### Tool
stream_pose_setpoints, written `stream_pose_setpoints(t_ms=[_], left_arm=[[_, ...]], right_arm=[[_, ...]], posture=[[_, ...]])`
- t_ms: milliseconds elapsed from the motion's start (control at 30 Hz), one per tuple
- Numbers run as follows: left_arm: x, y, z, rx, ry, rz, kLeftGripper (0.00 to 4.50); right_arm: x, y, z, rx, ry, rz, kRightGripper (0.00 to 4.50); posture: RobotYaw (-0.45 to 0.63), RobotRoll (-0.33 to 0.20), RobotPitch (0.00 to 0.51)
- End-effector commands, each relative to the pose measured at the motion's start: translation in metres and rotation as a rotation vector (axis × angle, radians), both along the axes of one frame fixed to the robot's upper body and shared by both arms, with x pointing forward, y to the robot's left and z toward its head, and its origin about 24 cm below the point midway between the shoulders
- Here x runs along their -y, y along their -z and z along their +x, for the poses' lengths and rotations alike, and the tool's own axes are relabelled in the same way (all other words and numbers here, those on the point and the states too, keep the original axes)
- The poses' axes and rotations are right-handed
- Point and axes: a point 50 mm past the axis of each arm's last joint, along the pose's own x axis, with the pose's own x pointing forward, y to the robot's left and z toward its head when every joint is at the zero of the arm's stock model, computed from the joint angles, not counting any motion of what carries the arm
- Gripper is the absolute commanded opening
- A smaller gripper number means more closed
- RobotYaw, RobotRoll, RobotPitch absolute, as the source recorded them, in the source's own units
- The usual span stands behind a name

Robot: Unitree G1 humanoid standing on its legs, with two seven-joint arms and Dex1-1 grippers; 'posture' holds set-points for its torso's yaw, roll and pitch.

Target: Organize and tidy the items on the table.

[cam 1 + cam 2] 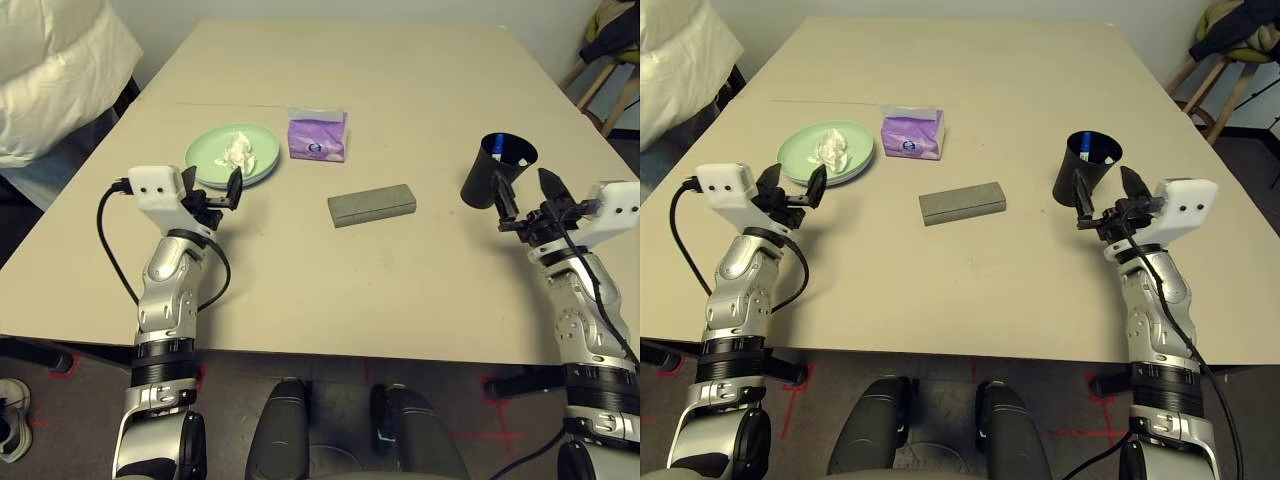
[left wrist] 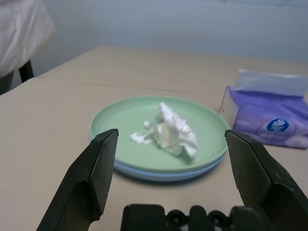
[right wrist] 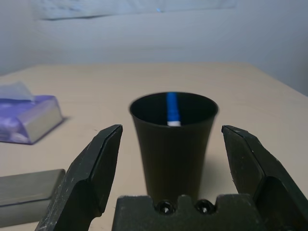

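Note:
A pale green plate (image 1: 212, 158) rests on a pale blue one at the table's (image 1: 300, 290) left, with a crumpled white tissue (image 1: 236, 151) on it. My left gripper (image 1: 793, 185) hovers open just short of the plate's near rim, nothing between its fingers (image 2: 98, 163). Right of the plate stands a purple tissue pack (image 1: 317, 136). A grey-brown glasses case (image 1: 371, 204) lies mid-table. At the right stands a black cup (image 1: 497, 170) holding a white-blue marker pen (image 3: 172, 108). My right gripper (image 1: 525, 190) is open just in front of the cup, which is framed between its fingers (image 3: 91, 168).
A person in a white puffy jacket (image 1: 50, 70) sits at the table's far left corner. A wooden stool (image 1: 612, 85) with dark clothing stands beyond the right edge. A seam (image 1: 200, 104) crosses the tabletop behind the plates.

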Motion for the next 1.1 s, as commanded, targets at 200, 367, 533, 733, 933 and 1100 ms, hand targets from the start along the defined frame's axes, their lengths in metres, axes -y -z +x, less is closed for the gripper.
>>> stream_pose_setpoints(t_ms=[200, 367, 533, 733, 933, 1100], left_arm=[[-0.012, 0.001, 0.001, -0.035, -0.014, 0.03, 4.5], [-0.016, 0.004, 0.002, -0.042, -0.029, 0.027, 4.5], [-0.016, 0.005, 0.001, -0.037, -0.003, 0.031, 4.5], [-0.013, 0.006, 0.002, -0.045, -0.001, 0.042, 4.5], [-0.011, 0.004, 0.004, -0.027, -0.046, 0.049, 4.5], [-0.008, 0.001, 0.005, -0.008, -0.057, 0.07, 4.5]], right_arm=[[0.012, 0.01, 0.001, -0.045, 0.064, -0.024, 4.47], [0.014, 0.011, -0.002, -0.048, 0.071, -0.031, 4.47], [0.015, 0.012, -0.002, -0.052, 0.067, -0.037, 4.47], [0.019, 0.012, -0.003, -0.053, 0.084, -0.043, 4.47], [0.022, 0.014, -0.007, -0.053, 0.118, -0.052, 4.47], [0.024, 0.013, -0.007, -0.043, 0.132, -0.048, 4.47]], posture=[[0.21, 0.0, 0.111], [0.2, 0.0, 0.122], [0.21, 0.0, 0.123], [0.2, 0.0, 0.122], [0.18, 0.0, 0.12], [0.18, 0.0, 0.117]])
